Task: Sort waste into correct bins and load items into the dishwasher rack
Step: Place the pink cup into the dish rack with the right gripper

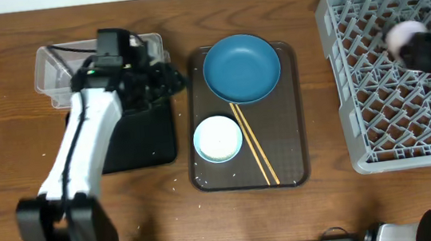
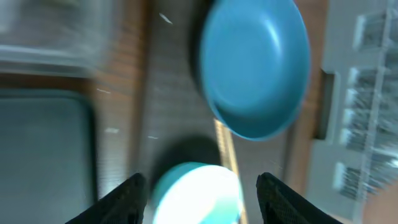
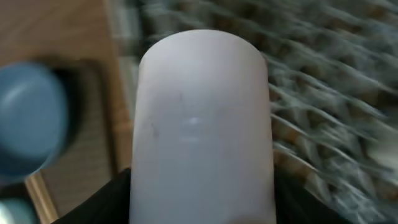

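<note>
The large dark blue bowl (image 1: 242, 68), the small light blue bowl (image 1: 217, 139) and two wooden chopsticks (image 1: 255, 144) lie on the brown serving tray (image 1: 297, 172). My left gripper (image 1: 170, 81) is open and empty between the black tray (image 1: 149, 139) and the serving tray. In the left wrist view the open jaws (image 2: 200, 182) frame the small bowl (image 2: 196, 196), below the big bowl (image 2: 255, 65). My right gripper (image 3: 202, 186) is shut on the pale whitish cup (image 3: 202, 118) over the grey dishwasher rack (image 1: 388, 86). The cup also shows overhead (image 1: 405, 34). The pink cup, wrapper and tissue are out of view.
The clear tub (image 1: 51, 69) stands behind the black tray, partly hidden by my left arm. A few small white specks lie on the black tray and the table nearby. The rack (image 2: 367, 93) fills the right side, running to the table's right edge.
</note>
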Controlling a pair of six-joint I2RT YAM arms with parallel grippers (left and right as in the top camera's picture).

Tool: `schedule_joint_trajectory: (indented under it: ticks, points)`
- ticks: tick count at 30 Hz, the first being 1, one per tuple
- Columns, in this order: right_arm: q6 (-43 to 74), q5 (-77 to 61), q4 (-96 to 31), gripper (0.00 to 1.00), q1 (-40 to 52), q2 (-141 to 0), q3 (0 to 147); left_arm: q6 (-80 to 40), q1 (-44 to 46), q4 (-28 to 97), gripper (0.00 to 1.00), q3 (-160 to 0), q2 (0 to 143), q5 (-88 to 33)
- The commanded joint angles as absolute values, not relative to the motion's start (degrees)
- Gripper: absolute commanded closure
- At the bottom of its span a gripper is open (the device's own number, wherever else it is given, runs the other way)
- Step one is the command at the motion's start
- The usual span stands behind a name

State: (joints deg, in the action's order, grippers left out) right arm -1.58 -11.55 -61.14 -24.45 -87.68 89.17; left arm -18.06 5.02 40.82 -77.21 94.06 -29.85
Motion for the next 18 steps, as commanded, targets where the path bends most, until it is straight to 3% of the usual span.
schedule_joint_trajectory:
  ticks: [1, 13, 16, 18]
  points:
    - [3.9, -4.6, -63.8, 0.96, -28.9, -87.2, 90.3, -15.2, 4.7, 41.8, 0.40, -77.5, 90.0, -19.5]
    - [6.8, 4.3, -69.9, 0.90, -36.2, -99.4, 90.2, -15.2, 4.7, 42.4, 0.41, -77.5, 88.7, -19.4]
    - [6.8, 3.3, -68.8, 0.70, -36.2, -102.2, 90.2, -15.2, 4.7, 42.6, 0.41, -77.5, 88.7, -19.4]
    - [6.5, 0.8, -68.1, 0.44, -36.2, -103.5, 90.2, -15.2, 4.7, 42.6, 0.40, -77.5, 88.7, -19.4]
